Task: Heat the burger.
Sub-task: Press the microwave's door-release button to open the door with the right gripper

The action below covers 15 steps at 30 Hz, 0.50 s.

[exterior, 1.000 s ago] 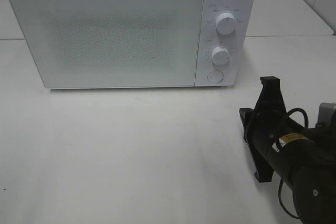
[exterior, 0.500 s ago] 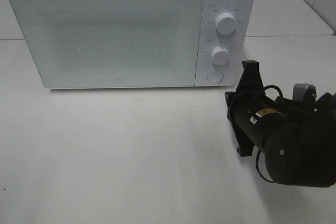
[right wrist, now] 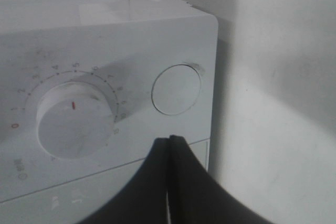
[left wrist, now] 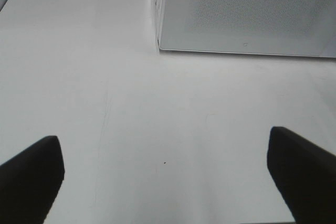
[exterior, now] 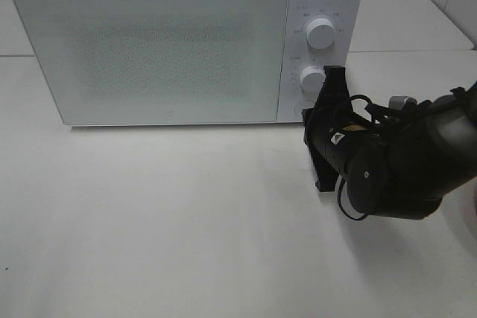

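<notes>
No view shows the burger. The white microwave stands at the back of the table with its door closed. My right gripper is shut with nothing in it. Its tips are right in front of the control panel, a little short of the round door button and beside the lower dial. My left gripper is open and empty over bare table. Its two dark fingers stand far apart, some way from the microwave's front left corner.
An upper dial sits above the lower dial on the panel. The right arm's black body and cables hang over the table's right side. The white table stretches in front of the microwave.
My right arm has swung left and forward from the table's right side up to the microwave's control panel, its gripper shut throughout. The microwave has not moved.
</notes>
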Each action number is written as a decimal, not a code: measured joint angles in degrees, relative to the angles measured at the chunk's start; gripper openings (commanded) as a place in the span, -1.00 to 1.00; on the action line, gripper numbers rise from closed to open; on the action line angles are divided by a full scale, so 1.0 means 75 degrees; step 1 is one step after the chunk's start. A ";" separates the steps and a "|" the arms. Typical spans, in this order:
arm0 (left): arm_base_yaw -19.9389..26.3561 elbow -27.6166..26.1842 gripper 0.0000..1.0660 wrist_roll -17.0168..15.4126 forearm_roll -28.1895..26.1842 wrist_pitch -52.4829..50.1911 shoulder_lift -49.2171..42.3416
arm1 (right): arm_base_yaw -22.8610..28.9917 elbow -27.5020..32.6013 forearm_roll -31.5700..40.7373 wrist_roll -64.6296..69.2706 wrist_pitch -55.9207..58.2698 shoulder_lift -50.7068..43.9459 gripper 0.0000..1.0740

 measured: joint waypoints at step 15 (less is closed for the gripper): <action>0.0000 0.0000 0.83 0.0000 0.0000 0.0000 0.0000 | -0.0313 -0.0970 -0.0008 0.0000 0.0321 0.0833 -0.98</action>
